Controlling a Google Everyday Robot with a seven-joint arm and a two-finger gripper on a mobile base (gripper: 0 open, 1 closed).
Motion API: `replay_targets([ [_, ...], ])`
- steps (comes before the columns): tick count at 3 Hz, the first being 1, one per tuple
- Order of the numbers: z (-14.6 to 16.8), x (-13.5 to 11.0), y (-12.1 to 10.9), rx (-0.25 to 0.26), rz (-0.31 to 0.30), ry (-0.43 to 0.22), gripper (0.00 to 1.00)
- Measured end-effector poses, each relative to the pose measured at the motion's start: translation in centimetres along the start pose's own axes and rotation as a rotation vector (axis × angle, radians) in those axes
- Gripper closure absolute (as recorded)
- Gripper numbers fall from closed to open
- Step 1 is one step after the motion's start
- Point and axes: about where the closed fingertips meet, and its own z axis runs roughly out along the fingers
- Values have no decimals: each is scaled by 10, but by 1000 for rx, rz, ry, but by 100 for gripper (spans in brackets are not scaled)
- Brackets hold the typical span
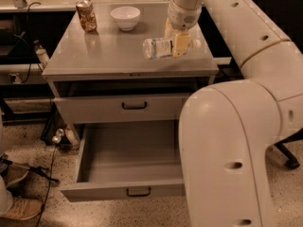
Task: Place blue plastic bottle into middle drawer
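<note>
Where the cabinet top [109, 48] reaches the upper right of the frame, the gripper [176, 40] grips the bottle [158, 48], which lies sideways between its fingers and juts out to the left. At lower centre, the middle drawer [128, 191] stands open.

The white arm [227, 150] fills the right side of the view. A thick lower segment rises in the foreground and bends at a joint near the right edge, then a slimmer segment runs up and to the left. Its wrist [185, 11] points straight down. The gripper [174, 40] hangs beneath it in the upper middle of the view, its two yellowish fingers [182, 42] clamped on either side of the bottle [155, 48] — which is held lying sideways.
</note>
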Motion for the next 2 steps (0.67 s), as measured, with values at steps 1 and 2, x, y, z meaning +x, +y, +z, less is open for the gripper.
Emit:
replay_targets([
  [1, -15, -4, 37, -81, 113, 8, 100],
  [2, -5, -27, 82, -174, 248, -62, 100],
])
